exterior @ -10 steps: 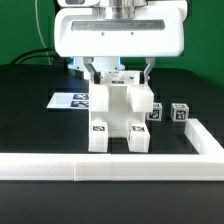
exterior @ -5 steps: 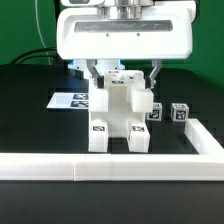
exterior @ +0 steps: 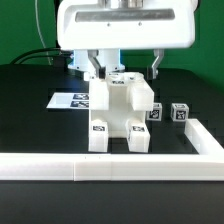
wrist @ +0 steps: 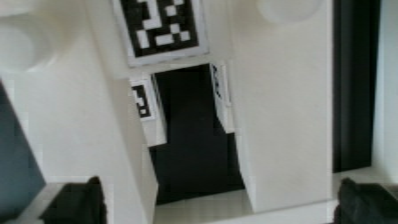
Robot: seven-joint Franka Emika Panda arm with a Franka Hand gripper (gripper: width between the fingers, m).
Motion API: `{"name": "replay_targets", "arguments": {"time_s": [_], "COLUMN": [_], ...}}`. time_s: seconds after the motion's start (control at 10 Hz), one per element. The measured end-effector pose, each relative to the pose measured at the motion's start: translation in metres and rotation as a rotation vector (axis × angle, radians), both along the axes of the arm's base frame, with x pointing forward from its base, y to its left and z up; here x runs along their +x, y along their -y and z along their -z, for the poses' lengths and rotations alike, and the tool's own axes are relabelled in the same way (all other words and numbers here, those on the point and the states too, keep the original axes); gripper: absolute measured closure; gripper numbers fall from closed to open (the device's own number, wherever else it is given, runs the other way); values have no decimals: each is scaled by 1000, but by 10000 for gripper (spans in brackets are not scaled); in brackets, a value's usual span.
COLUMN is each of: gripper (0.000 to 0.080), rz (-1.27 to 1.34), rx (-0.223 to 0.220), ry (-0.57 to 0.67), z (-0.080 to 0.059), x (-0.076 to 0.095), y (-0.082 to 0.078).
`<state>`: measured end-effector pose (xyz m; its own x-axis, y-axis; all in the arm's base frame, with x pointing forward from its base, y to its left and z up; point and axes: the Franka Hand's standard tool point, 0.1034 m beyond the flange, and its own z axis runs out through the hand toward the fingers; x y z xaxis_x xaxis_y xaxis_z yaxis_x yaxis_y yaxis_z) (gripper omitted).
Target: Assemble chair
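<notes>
Just to the exterior view's right of the marker board (exterior: 68,100), the white plastic chair assembly of blocks and square legs (exterior: 120,112) lies tipped over. Within half a second the two-finger gripper (exterior: 126,70) has risen, fingers (exterior: 96,68) spread wide and empty; that placing looks finished.

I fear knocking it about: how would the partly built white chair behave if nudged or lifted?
Probably stiff: the chair looks like thick, blocky plastic. Lying tipped over with its lower legs along the table, it would likely slide under a low push but might tip under a high one. Its smooth faces may slip in the open tool.
</notes>
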<state>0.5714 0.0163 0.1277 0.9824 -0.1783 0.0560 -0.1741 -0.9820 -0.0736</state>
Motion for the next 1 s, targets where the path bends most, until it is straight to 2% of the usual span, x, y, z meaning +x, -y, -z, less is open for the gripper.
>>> {"name": "replay_targets", "arguments": {"time_s": [0.2, 0.3, 0.4, 0.5, 0.6, 0.7, 1.0], "gripper": [151, 151, 151, 151, 151, 151, 151], "rz": [0, 11, 56, 121, 198, 210, 220], "rx": [8, 15, 27, 42, 50, 53, 51], "ry": [0, -2, -13, -34, -47, -46, -49], "z": [-10, -15, -18, -20, -22, -24, -22], "x": [-1, -7, -21, -42, -55, -56, -57], "y": [-2, -2, -6, -17, -30, -37, -38]}}
